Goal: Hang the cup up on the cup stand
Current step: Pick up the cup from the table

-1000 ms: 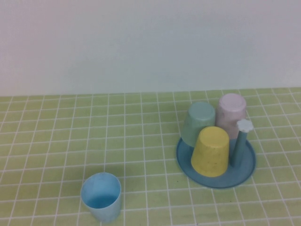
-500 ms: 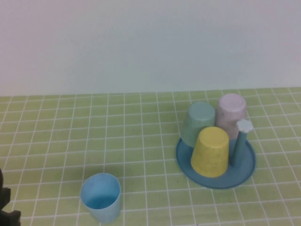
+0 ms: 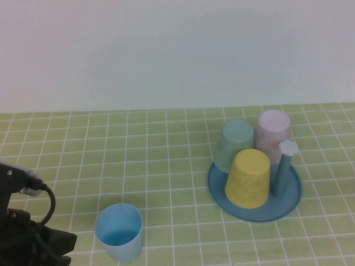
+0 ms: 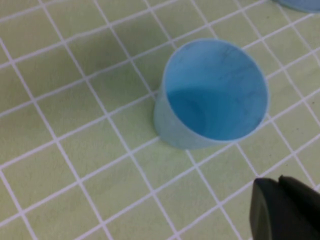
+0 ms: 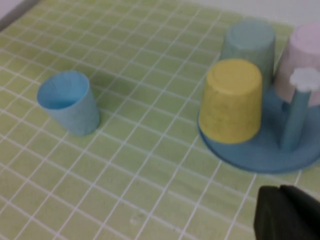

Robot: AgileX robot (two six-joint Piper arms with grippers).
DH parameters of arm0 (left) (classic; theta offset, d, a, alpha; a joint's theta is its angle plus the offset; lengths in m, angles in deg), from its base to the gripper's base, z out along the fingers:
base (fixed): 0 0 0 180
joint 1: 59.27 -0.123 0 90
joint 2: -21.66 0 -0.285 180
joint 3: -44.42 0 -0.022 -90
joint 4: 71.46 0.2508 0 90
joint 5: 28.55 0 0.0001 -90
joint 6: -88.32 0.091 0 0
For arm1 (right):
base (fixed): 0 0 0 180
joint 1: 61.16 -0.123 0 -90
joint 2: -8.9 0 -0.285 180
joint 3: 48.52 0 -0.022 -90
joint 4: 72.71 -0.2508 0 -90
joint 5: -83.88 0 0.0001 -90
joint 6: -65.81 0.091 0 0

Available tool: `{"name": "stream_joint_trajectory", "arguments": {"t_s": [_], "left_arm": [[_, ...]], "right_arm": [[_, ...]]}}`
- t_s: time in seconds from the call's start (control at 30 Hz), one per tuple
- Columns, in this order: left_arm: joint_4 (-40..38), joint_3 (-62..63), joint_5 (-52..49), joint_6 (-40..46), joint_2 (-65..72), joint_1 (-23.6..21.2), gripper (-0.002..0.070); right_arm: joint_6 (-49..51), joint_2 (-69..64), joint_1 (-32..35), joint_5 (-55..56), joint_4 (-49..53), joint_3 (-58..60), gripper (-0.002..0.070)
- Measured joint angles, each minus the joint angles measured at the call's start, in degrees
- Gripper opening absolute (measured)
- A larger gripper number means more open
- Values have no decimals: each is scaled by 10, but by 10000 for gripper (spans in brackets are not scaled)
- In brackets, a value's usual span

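Observation:
The cup (image 3: pixel 118 231) is a light sky-blue tumbler standing upright, mouth up, near the table's front left; it also shows in the wrist views (image 4: pixel 215 92) (image 5: pixel 70 102). The cup stand (image 3: pixel 284 204) sits to the right, a round blue dish with a teal peg topped by a white flower knob (image 3: pixel 288 147). My left arm (image 3: pixel 28 235) is at the front left corner, just left of the cup. The left gripper (image 4: pixel 277 182) is shut and empty, a little short of the cup. The right gripper (image 5: pixel 280 192) is shut, empty, in front of the stand (image 5: pixel 260 155).
Three cups sit upside down on the stand: a teal-green one (image 3: pixel 236 144), a pink one (image 3: pixel 272 133) and a yellow one (image 3: pixel 248 177) in front. The flower-topped peg is bare. A green tiled cloth (image 3: pixel 166 166) covers the table, and a white wall stands behind.
My left arm has come into the high view from the bottom left corner and moved up beside the cup. The cup and the stand have not moved.

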Motion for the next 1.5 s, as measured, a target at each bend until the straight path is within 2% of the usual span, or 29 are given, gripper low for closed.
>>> {"name": "stream_joint_trajectory", "arguments": {"t_s": [0.07, 0.17, 0.33, 0.37, 0.4, 0.43, 0.73, 0.8, 0.9, 1.03, 1.13, 1.3, 1.4, 1.5], "left_arm": [[6, 0, 1, -6, 12, 0, 4], [7, 0, 16, -7, 31, 0, 64], [6, 21, 25, -9, 75, 0, 272], [6, 29, 25, -9, 84, 0, 295], [7, 39, 25, -9, 96, 0, 355], [8, 48, 23, -9, 108, 0, 326], [26, 130, -14, -10, 226, 2, 344], [35, 136, -13, -10, 245, 14, 328], [62, 143, 4, -19, 267, 58, 301], [148, 161, 36, -124, 296, 108, 291], [220, 176, 42, -200, 317, 128, 291], [238, 194, 38, -219, 353, 141, 287], [225, 196, 42, -225, 370, 142, 235], [222, 196, 43, -229, 375, 142, 91]], "right_arm": [[54, -40, -1, -47, 37, -38, -1], [96, -93, -1, -106, 51, -74, -1], [92, -129, -2, -126, 34, -81, -1], [90, -131, -2, -126, 32, -81, -1], [89, -134, -2, -126, 31, -81, -1], [87, -135, -2, -126, 31, -81, -1], [82, -136, -2, -126, 27, -81, -1], [82, -136, -2, -125, 27, -81, -1], [82, -136, -2, -123, 27, -81, -1], [81, -136, -2, -120, 27, -81, -1], [81, -136, -2, -119, 27, -81, -1], [80, -136, -2, -119, 26, -81, -1], [74, -136, -2, -119, 26, -81, -1], [61, -136, -2, -119, 26, -81, -1]]}}
